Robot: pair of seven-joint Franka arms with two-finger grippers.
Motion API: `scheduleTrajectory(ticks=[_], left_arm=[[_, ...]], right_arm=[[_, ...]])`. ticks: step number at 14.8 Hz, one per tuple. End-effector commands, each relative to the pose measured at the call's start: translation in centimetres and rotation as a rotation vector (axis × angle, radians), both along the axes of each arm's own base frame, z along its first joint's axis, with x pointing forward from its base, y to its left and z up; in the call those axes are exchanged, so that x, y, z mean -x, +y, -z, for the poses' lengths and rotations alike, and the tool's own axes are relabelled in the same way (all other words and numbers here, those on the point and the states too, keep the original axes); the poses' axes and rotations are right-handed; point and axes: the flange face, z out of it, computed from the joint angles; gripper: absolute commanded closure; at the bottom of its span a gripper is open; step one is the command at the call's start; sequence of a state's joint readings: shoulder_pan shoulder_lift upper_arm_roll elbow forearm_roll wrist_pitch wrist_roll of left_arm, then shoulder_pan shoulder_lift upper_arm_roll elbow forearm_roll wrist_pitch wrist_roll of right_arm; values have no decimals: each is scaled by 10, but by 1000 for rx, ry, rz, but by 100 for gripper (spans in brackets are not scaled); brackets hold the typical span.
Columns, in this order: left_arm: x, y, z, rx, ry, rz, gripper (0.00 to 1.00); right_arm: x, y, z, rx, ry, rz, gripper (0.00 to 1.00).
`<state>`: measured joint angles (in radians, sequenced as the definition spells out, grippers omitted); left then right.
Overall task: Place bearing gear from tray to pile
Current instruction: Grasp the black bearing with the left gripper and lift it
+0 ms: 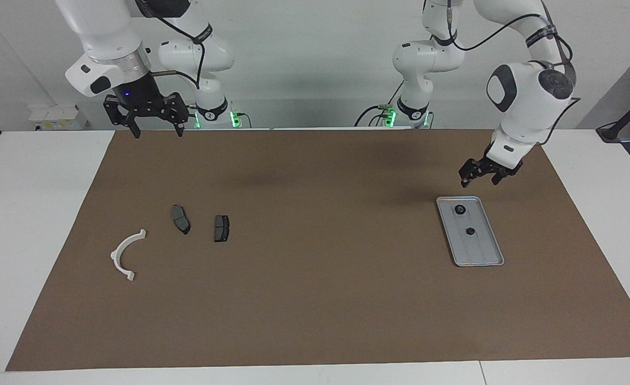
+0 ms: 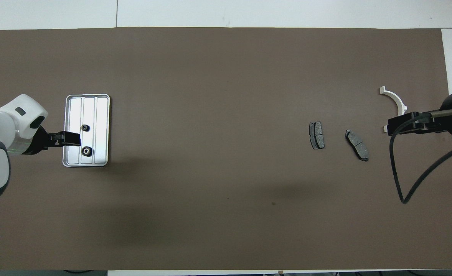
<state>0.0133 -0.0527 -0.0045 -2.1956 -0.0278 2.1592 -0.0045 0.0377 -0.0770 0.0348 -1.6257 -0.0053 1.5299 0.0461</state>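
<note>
The silver tray (image 1: 483, 248) (image 2: 97, 111) lies toward the left arm's end of the table. Two small dark bearing gears rest in it, one (image 1: 460, 209) (image 2: 86, 151) nearer the robots than the other (image 1: 469, 231) (image 2: 84, 127). My left gripper (image 1: 479, 182) (image 2: 71, 138) hangs open and empty in the air over the tray's edge. The pile is toward the right arm's end: two dark brake pads (image 1: 181, 218) (image 1: 221, 228) (image 2: 357, 144) (image 2: 317, 135) and a white curved bracket (image 1: 127, 254) (image 2: 395, 100). My right gripper (image 1: 158, 132) (image 2: 393, 126) waits high up, open and empty.
A brown mat (image 1: 315, 299) covers the table, with white tabletop (image 1: 26, 214) showing around it. A black cable (image 2: 410, 180) loops down from the right arm. Between the tray and the pile there is only bare mat.
</note>
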Motion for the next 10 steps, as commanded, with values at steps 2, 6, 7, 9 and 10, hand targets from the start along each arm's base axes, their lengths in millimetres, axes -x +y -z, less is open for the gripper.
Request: scheduleTrajectory(ticks=[2, 6, 7, 9, 10], left_arm=[[3, 7, 41, 4, -18, 12, 1], [0, 7, 71, 3, -15, 9, 2], [0, 7, 76, 3, -14, 9, 2], [0, 7, 81, 3, -7, 10, 2], [1, 7, 88, 3, 6, 8, 2]], right_arm=[[5, 2, -3, -27, 0, -19, 0], [7, 0, -9, -27, -14, -22, 0], [8, 0, -10, -27, -15, -24, 0], [8, 1, -8, -27, -11, -25, 0], [8, 1, -7, -29, -9, -23, 0]])
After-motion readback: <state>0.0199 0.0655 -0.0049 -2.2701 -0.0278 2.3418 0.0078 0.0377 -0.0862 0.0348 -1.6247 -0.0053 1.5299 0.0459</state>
